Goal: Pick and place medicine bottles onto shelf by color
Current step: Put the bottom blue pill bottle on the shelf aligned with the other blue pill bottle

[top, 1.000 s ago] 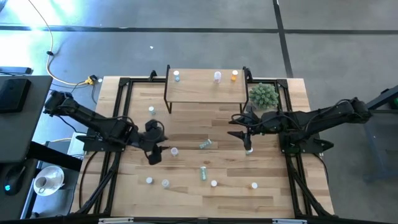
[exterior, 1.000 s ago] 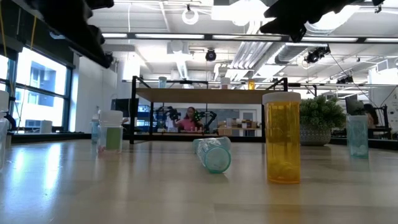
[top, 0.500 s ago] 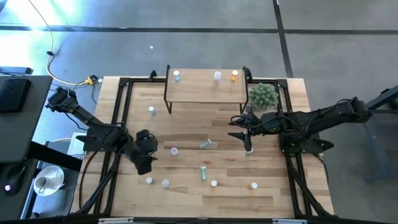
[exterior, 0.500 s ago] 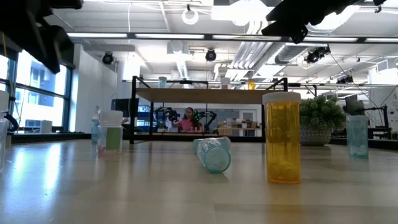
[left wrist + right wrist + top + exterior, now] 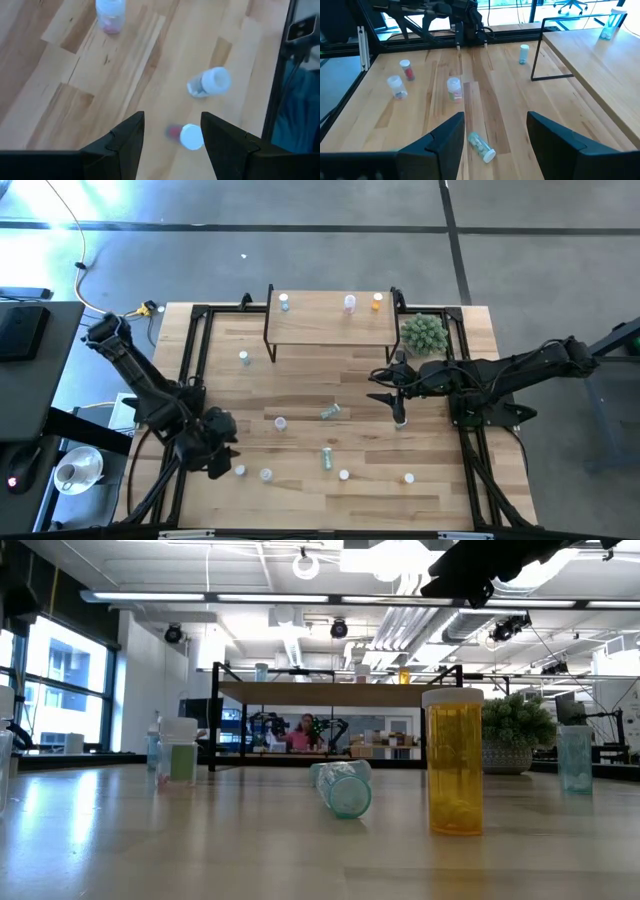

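The shelf (image 5: 331, 320), standing at the far edge of the tabletop (image 5: 300, 380), carries three medicine bottles: a blue bottle (image 5: 284, 302) at its left end, and a pale bottle (image 5: 349, 303) and an orange bottle (image 5: 377, 301) side by side toward its right end. The greater part of the work remains, in my judgement. Still loose on the tabletop are a bottle near the shelf's left leg (image 5: 244, 357), one at the centre (image 5: 280, 423), a green bottle lying on its side (image 5: 329, 412), another toppled green bottle (image 5: 326, 458), and four along the near edge (image 5: 240, 471), (image 5: 265, 475), (image 5: 343, 475), (image 5: 408, 478). The left claw (image 5: 218, 456) hovers near the near left corner, released and empty, with the white-capped bottle (image 5: 191, 137) just ahead between its fingers. The right claw (image 5: 397, 402) hangs right of centre, released, grasping nothing.
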Action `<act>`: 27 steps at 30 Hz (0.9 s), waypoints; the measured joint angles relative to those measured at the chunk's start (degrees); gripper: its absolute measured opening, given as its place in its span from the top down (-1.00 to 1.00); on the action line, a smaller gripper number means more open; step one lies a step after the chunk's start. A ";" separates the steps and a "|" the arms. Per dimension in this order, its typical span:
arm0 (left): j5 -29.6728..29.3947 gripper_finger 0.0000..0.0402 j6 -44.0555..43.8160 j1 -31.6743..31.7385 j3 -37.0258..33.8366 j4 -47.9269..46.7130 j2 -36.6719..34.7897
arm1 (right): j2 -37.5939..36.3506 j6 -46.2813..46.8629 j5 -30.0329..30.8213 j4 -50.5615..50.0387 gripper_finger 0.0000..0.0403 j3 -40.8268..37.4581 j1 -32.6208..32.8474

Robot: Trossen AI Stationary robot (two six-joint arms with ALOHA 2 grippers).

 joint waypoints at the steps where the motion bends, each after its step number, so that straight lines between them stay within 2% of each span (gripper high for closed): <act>1: -0.87 0.07 -1.50 -0.62 0.00 0.00 0.00 | 0.00 0.00 0.00 0.00 -0.01 0.00 0.00; 4: -1.91 0.07 -5.43 -1.98 0.00 0.74 0.00 | 0.00 0.00 0.00 0.00 -0.01 0.00 0.00; 9: -5.40 0.07 -3.28 -3.49 1.25 3.73 0.00 | 0.02 0.95 -0.02 -0.36 -0.01 0.00 0.00; 15: -8.44 0.07 4.74 -4.17 7.66 4.53 0.00 | 1.11 2.43 0.00 -0.75 -0.01 0.02 0.00; 21: -8.39 0.07 15.31 -4.12 14.62 4.38 0.00 | 1.90 1.70 0.00 -0.76 -0.01 0.02 0.00; 27: -8.95 0.07 24.21 -4.12 18.48 3.48 0.00 | 1.86 1.47 0.00 -0.24 -0.01 0.02 0.00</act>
